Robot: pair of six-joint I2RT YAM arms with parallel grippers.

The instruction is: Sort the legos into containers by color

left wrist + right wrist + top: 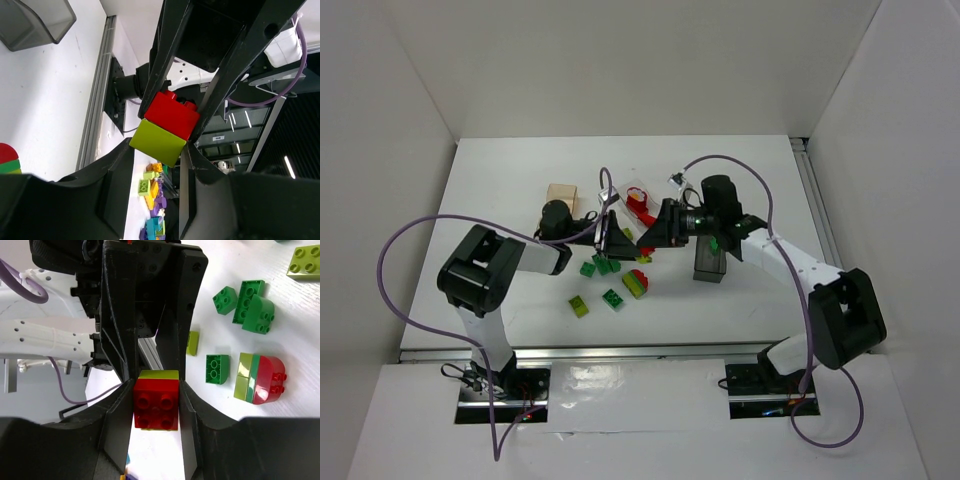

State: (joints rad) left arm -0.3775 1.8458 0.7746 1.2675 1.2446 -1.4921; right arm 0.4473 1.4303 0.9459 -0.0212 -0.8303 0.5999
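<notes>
Red on yellow-green: a two-brick stack at the middle of the table, and both arms have hold of it! The right gripper [156, 396] is closed narrow on the red brick [155, 407], its fingers flat against two sides. The left gripper [157, 154] is pinched just as tight on the yellow-green brick [159, 142] plugged onto it. This looks like a pull-apart, since the two colours belong in different containers.

From that meeting point, the clear tub [632, 187] is at twelve o'clock with red pieces in it. The tan tub [561, 194] is at ten, and the dark grey tub [708, 268] is at four, hard by the right arm. Loose legos lie at six: green bricks [600, 265] and a rounded red, green and yellow-green stack [637, 283].

The danger? The studs let go all at once. Either arm could lurch and clip the clear tub, which sits close behind the grippers. Or a brick could spin out of a shallow grip and drop among the loose ones. Pull crooked, and the pair may just pivot in the fingers instead of parting.

Hard to read: overhead, the gripper bodies mask most of the stack. The dark tub's inside is under the arm, and I cannot tell whether the tan tub holds anything.
</notes>
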